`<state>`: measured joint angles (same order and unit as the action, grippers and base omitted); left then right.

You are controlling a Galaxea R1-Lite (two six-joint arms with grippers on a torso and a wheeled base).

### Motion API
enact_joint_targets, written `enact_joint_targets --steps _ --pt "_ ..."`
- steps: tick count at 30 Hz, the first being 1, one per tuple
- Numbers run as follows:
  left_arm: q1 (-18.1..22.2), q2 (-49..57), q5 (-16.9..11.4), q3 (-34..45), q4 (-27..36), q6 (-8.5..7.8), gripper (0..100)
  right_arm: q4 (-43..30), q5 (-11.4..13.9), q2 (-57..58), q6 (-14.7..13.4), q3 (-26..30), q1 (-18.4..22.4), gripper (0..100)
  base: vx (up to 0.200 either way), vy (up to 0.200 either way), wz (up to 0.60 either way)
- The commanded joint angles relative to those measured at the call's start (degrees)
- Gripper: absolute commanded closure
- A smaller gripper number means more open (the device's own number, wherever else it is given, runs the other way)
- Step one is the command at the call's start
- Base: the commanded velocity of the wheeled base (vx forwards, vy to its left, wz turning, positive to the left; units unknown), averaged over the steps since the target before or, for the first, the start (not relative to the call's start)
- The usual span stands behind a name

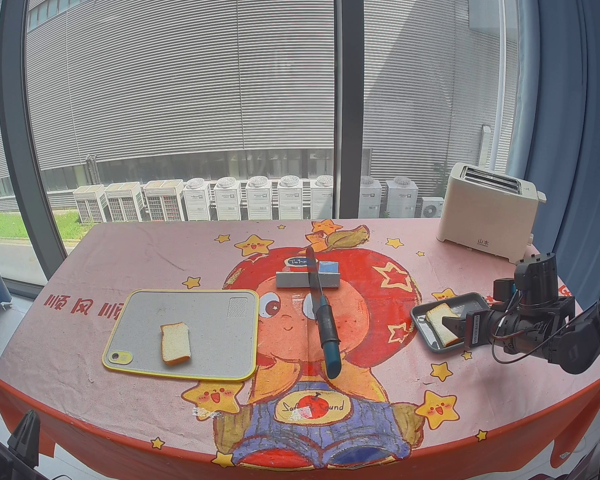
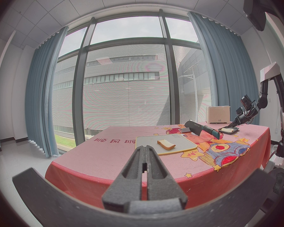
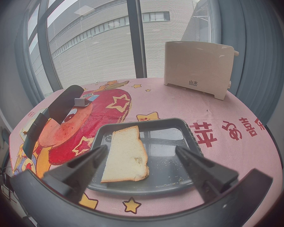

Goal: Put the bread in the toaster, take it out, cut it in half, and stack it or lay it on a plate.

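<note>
One half slice of bread (image 1: 175,343) lies on the grey, yellow-rimmed cutting board (image 1: 213,321) at the table's left. Another half slice (image 3: 126,155) lies in the dark grey plate (image 3: 192,136) at the right. My right gripper (image 3: 141,149) is open, low over the plate's near edge, one finger on each side of that bread and not touching it; the head view shows it at the plate's right side (image 1: 455,328). The cream toaster (image 1: 489,210) stands at the far right with empty slots. My left gripper (image 2: 145,155) is shut on nothing, off the table's front-left edge.
A dark-bladed knife (image 1: 323,315) with a blue handle lies mid-table, its blade resting on a small grey block (image 1: 307,279). Window glass runs behind the table and a blue curtain hangs right of the toaster. The tablecloth is bare between board and knife.
</note>
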<state>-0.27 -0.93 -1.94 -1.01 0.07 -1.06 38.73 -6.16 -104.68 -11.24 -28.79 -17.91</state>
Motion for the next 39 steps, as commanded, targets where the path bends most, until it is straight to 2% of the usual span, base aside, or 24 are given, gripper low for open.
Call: enact_joint_targets --steps 1,29,31,33,39 --pt "0.0 0.9 0.0 0.9 -0.1 0.01 100 0.0 0.0 0.4 0.0 0.1 -0.2 0 0.000 0.000 0.00" --pt "0.0 0.9 0.0 0.9 -0.1 0.01 100 0.0 0.0 1.1 0.2 0.2 0.0 0 0.000 0.000 0.00" --pt "0.0 0.9 0.0 0.9 0.0 0.01 100 -0.1 0.1 1.5 0.7 0.5 0.1 0 0.000 0.000 0.00" --pt "0.0 0.9 0.0 0.9 0.0 0.01 100 0.1 0.1 2.1 2.8 0.8 0.2 0 0.000 0.000 0.00" --pt "0.0 0.9 0.0 0.9 0.0 0.01 100 3.7 0.2 3.3 3.9 3.0 0.2 0 0.000 0.000 0.00"
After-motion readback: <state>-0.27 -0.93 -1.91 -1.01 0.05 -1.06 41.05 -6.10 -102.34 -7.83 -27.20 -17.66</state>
